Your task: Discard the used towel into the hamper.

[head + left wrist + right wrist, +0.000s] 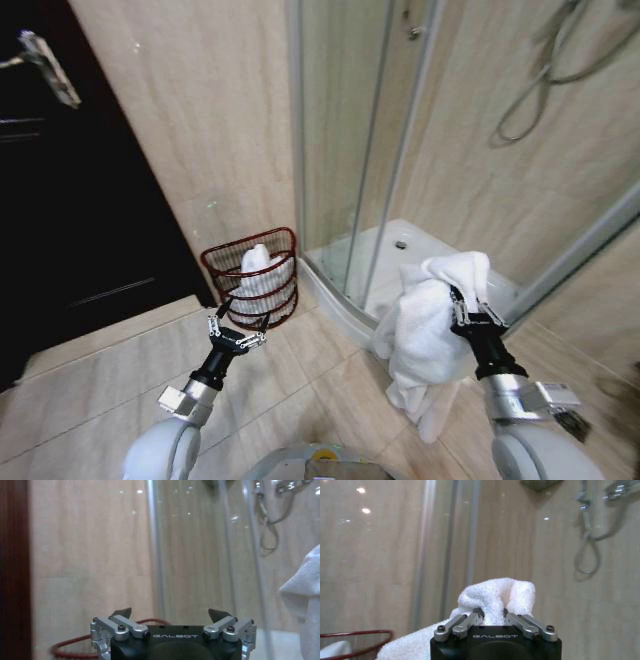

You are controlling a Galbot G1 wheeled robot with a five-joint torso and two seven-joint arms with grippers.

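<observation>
My right gripper (462,303) is shut on a white towel (425,335), which hangs down from it in loose folds in front of the shower tray. In the right wrist view the towel (492,600) bulges up between the closed fingers of that gripper (493,615). The hamper (255,277), a dark red open-weave basket, stands on the floor against the wall, left of the shower, with a white cloth (260,268) inside. My left gripper (238,318) hovers open just in front of the hamper, holding nothing. The hamper rim (65,650) shows beyond the open left gripper (170,614).
A curved glass shower enclosure (360,140) with a white tray (375,265) stands to the right of the hamper. A dark closed door (70,190) lies to the left. Beige tiled floor (320,390) stretches between my arms.
</observation>
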